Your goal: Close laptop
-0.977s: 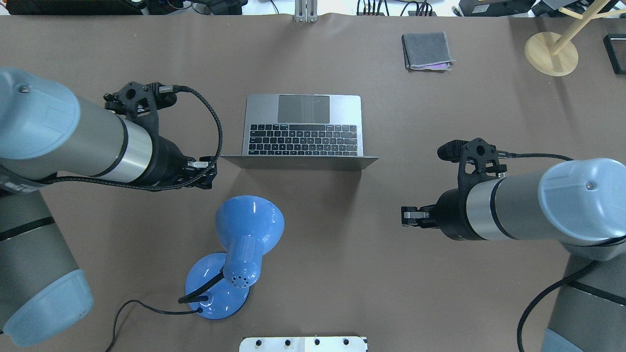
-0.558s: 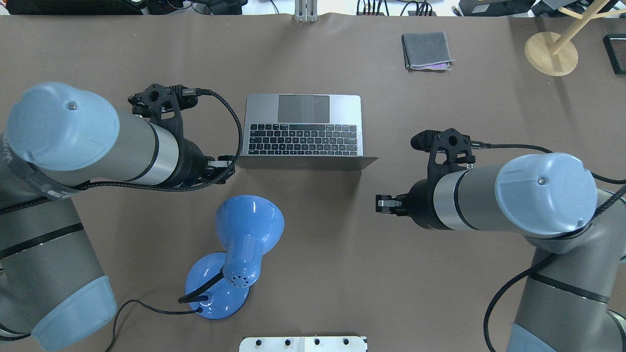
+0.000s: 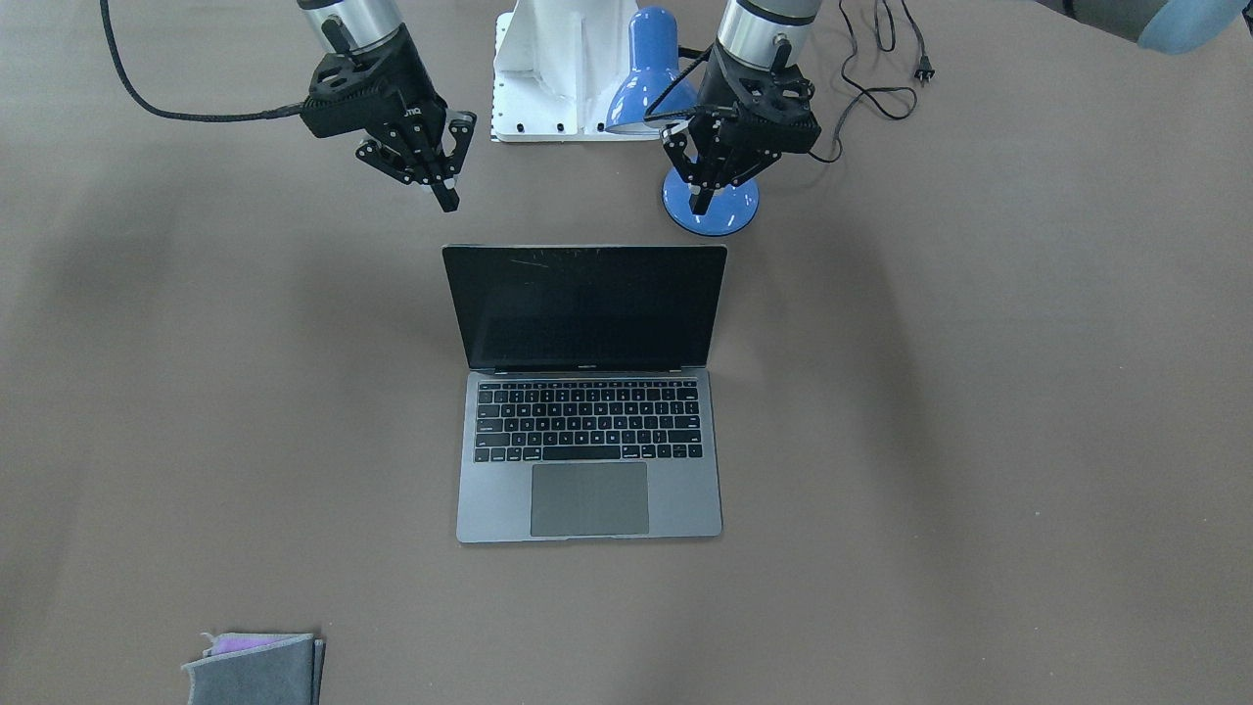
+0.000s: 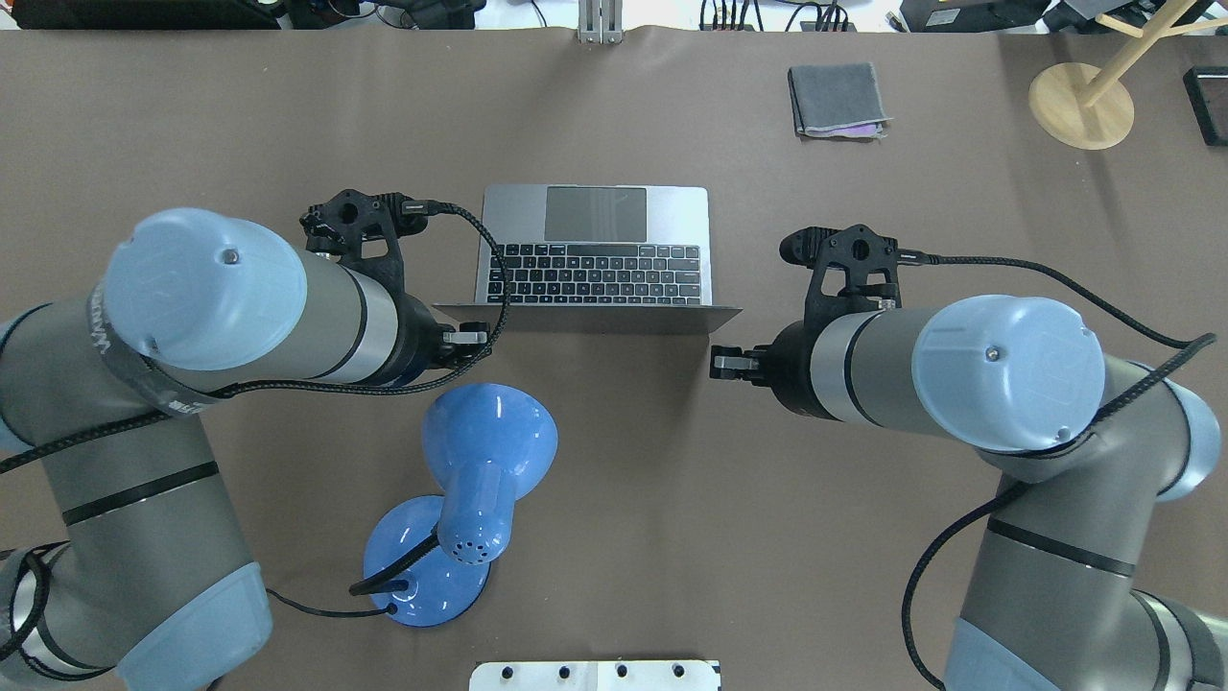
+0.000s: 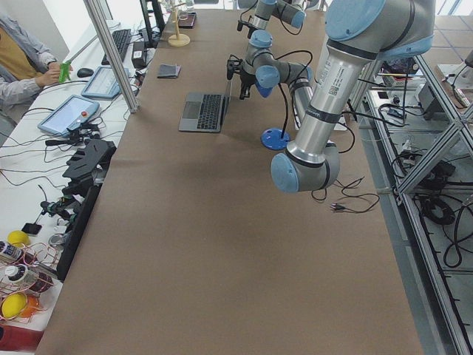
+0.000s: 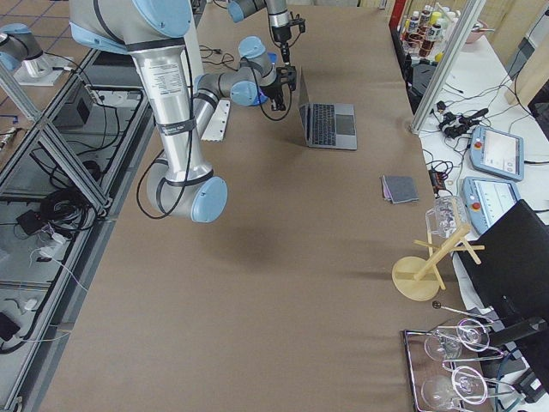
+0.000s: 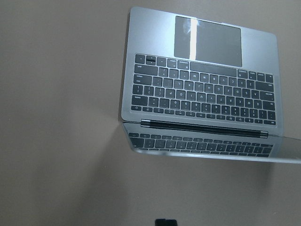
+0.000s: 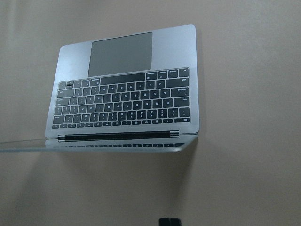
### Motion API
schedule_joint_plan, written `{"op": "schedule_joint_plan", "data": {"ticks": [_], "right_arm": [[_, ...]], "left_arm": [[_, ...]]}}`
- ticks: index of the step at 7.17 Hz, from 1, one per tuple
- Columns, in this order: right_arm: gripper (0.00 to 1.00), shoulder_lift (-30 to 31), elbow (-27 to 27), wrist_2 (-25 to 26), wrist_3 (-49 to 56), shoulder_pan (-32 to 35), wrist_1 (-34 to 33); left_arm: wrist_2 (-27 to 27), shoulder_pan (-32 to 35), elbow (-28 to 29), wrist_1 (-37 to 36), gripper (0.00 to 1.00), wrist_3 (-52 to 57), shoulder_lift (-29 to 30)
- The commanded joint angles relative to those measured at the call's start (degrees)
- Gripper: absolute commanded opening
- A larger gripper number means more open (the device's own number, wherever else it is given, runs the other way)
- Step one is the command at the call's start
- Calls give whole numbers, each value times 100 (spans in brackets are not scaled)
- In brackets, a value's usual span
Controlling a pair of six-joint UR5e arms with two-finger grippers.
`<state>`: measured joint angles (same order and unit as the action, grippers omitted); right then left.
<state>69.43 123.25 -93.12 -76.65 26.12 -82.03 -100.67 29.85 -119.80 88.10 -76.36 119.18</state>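
The space-grey laptop [image 4: 595, 206] stands open in the middle of the table, black screen [image 3: 584, 305] upright and facing away from the robot. Its lid's top edge [image 4: 585, 319] is nearest the robot. My left gripper [image 4: 468, 336] is shut and empty, just behind the lid's left corner; it also shows in the front-facing view [image 3: 701, 204]. My right gripper [image 4: 721, 365] is shut and empty, behind the lid's right corner, and also shows there [image 3: 448, 201]. Both wrist views look down on the keyboard [image 7: 202, 94] [image 8: 123, 104] over the lid.
A blue desk lamp [image 4: 480, 461] with its cord lies behind the laptop, close to the left gripper. A folded grey cloth [image 4: 837, 99] and a wooden stand [image 4: 1081, 104] sit at the far right. A white base plate [image 4: 595, 675] is at the near edge.
Both arms have swung inward toward the laptop's lid: the left gripper moved right to the lid's left corner, the right gripper moved left to its right corner. The laptop has not moved.
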Motion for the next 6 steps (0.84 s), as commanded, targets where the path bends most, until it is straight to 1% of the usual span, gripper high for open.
{"op": "schedule_joint_plan", "data": {"ticks": [1, 4, 5, 6], "right_arm": [[0, -219, -205, 118, -8, 15, 3], [0, -254, -345, 118, 53, 164, 55], [0, -524, -581, 92, 63, 295, 12], [0, -597, -679, 49, 63, 384, 29]], "left_arm": [[292, 3, 132, 75, 0, 24, 114], [320, 3, 220, 84, 0, 60, 123], [320, 21, 264, 84, 0, 68, 184], [320, 47, 299, 102, 0, 156, 193]]}}
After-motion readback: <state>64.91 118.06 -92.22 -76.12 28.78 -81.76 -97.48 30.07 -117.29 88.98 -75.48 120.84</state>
